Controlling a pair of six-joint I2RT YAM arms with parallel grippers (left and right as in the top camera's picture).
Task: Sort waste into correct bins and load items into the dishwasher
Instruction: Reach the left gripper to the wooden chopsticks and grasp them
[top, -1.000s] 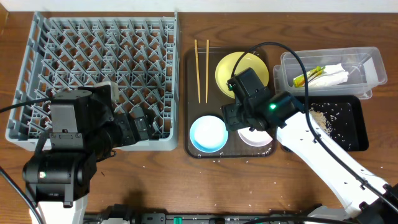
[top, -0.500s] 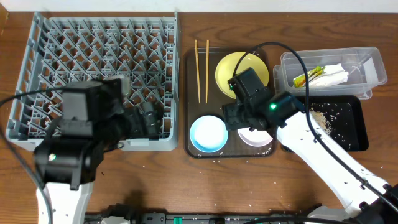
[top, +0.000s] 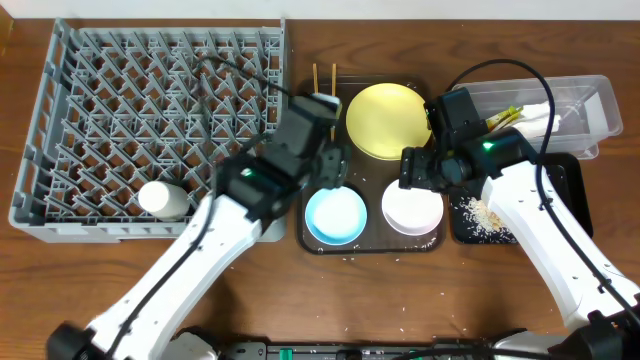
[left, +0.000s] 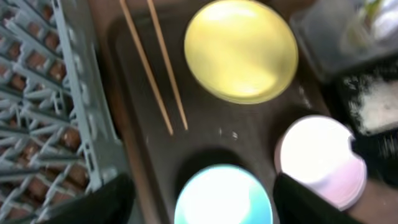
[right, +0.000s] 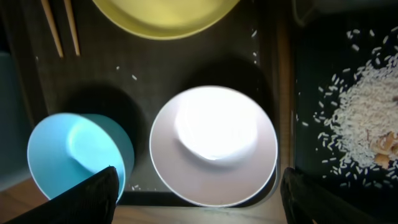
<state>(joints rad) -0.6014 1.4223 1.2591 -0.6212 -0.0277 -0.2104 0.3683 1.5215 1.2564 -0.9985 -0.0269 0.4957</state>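
Grey rack (top: 30, 210) fills 9 o'clock side of table. Small white cup (top: 160, 198) sits among pegs near rack's 6 o'clock edge; can't tell if upright or tipped.

Brown tray (top: 370, 175) at centre, holding:
- chopsticks (left: 146, 67) at 11 o'clock, side by side
- yellow plate (top: 388, 120) at 1
- blue bowl (top: 335, 215) at 7
- white bowl (top: 412, 208) at 5

Bowls near each other, not touching.

L gripper (left: 208, 205) hangs over blue bowl, fingers part open, nothing btwn them. R gripper (right: 208, 199) hangs over white bowl, fingers spread either side, clear of rim, holding nothing.

Clear tub (top: 600, 95) at table's 2 o'clock, w/ napkin (top: 535, 118) + green-yellow wrapper (top: 497, 122) inside. Black tray (top: 565, 195) at 3 o'clock, just beside tub on its 6 o'clock side. Rice (top: 480, 212) heaped at black tray's 8 o'clock end. Few loose grains on brown tray around white bowl.
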